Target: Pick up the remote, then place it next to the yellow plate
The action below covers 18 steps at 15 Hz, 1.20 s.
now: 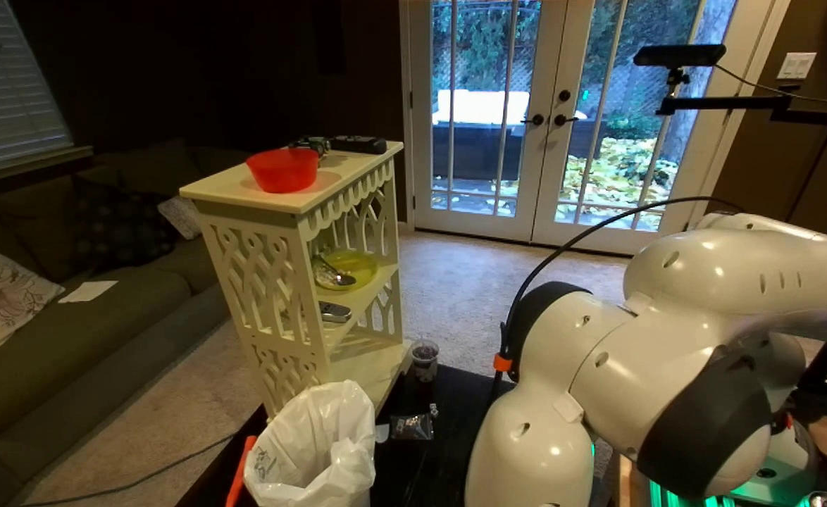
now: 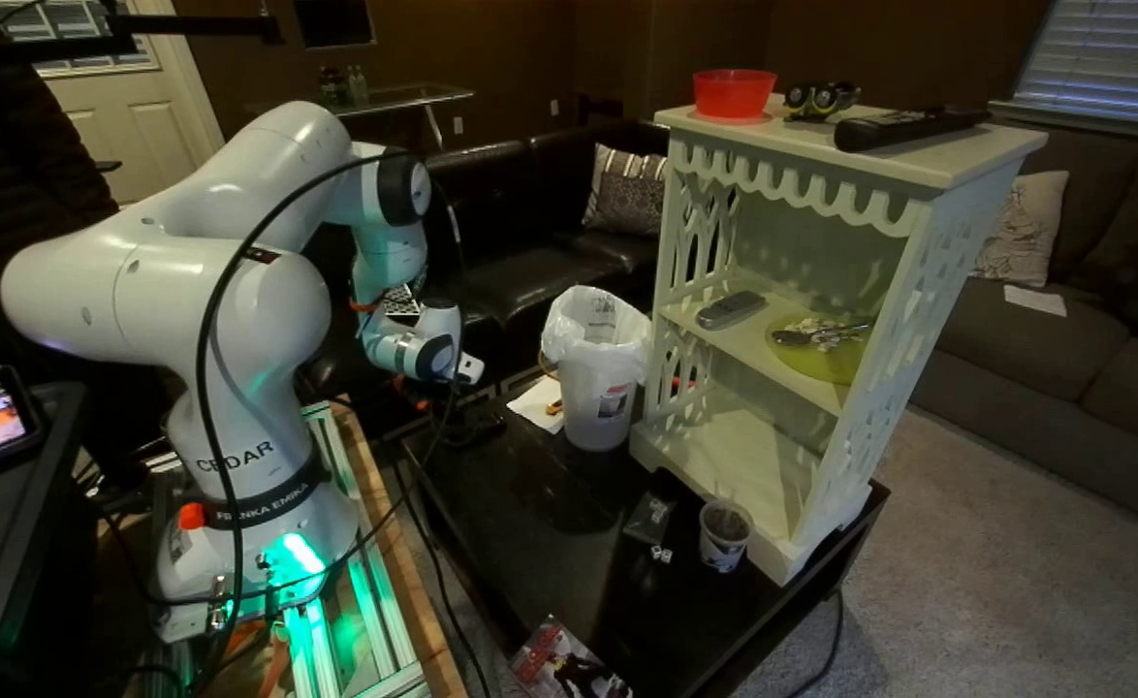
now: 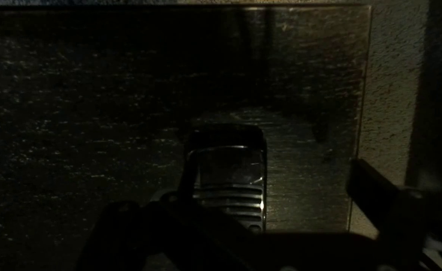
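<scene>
The yellow plate lies on the middle shelf of the white cabinet in both exterior views, with a dark spoon and light bits on it. A silver-grey remote lies beside it on that shelf. In the dim wrist view, a dark remote-like object with a grey ribbed face lies on the dark tabletop. My gripper is open around its visible part. The left finger overlaps its left edge; the right finger is well apart from it. Its lower end is hidden. In the exterior views the fingertips cannot be made out.
The white cabinet stands on the black table. On its top are a red bowl, a small dark toy and a long black object. A white-lined bin and cup stand before it.
</scene>
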Motion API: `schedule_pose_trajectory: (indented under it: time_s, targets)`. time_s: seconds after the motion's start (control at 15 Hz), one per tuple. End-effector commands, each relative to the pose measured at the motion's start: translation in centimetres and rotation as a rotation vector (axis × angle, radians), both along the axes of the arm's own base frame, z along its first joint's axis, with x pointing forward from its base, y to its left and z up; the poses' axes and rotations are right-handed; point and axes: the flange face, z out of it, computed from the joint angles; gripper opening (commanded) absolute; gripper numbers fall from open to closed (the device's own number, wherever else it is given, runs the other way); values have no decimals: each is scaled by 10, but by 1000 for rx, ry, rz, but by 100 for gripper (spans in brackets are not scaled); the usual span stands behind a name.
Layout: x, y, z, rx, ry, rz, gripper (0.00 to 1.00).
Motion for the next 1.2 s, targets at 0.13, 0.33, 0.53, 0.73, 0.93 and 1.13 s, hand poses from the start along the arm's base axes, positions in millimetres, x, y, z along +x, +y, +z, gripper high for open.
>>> schedule_pose_trajectory:
  time_s: [0.13,0.33,0.53,0.73,0.93,1.13]
  targets:
    - [21,-7,-19,-36,3,-88,100]
    - [25,-14,-29,-57,50,-110,100]
    - [29,-18,-39,-64,80,-115,75]
    - [31,-19,-42,-57,95,-124,59]
    - [33,-16,-35,-6,126,-96,40]
    - [33,-25,-21,65,194,-71,38]
